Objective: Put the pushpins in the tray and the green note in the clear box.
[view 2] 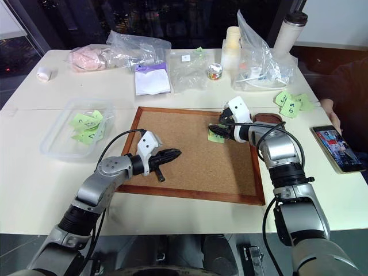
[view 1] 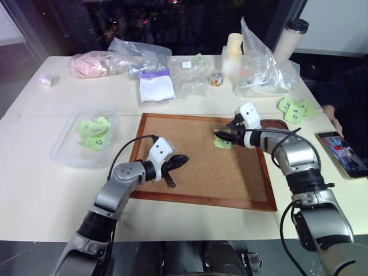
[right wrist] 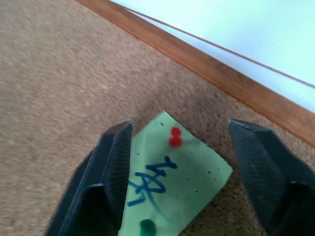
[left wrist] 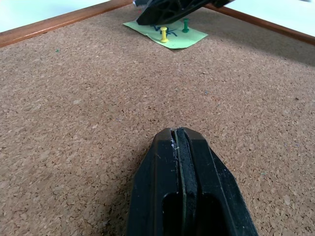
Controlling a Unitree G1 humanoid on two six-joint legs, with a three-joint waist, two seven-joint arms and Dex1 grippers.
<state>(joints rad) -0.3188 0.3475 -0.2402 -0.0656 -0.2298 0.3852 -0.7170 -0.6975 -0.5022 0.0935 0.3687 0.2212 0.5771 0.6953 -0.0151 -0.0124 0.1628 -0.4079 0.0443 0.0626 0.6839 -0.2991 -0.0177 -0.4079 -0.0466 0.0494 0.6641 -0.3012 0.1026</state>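
One green note (right wrist: 173, 182) between tool (right wrist: 179, 162) fingers.

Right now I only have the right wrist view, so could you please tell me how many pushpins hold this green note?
Observer: At least three. Besides your red pushpin and the green pushpin, a yellow pushpin stands in the green note.
Operator: Thank you. Where is the tray?
Observer: The tray lies just past the cork board's right edge, behind the right hand.
Operator: And the left hand?
Observer: The left hand is shut and empty, over the board's left half.
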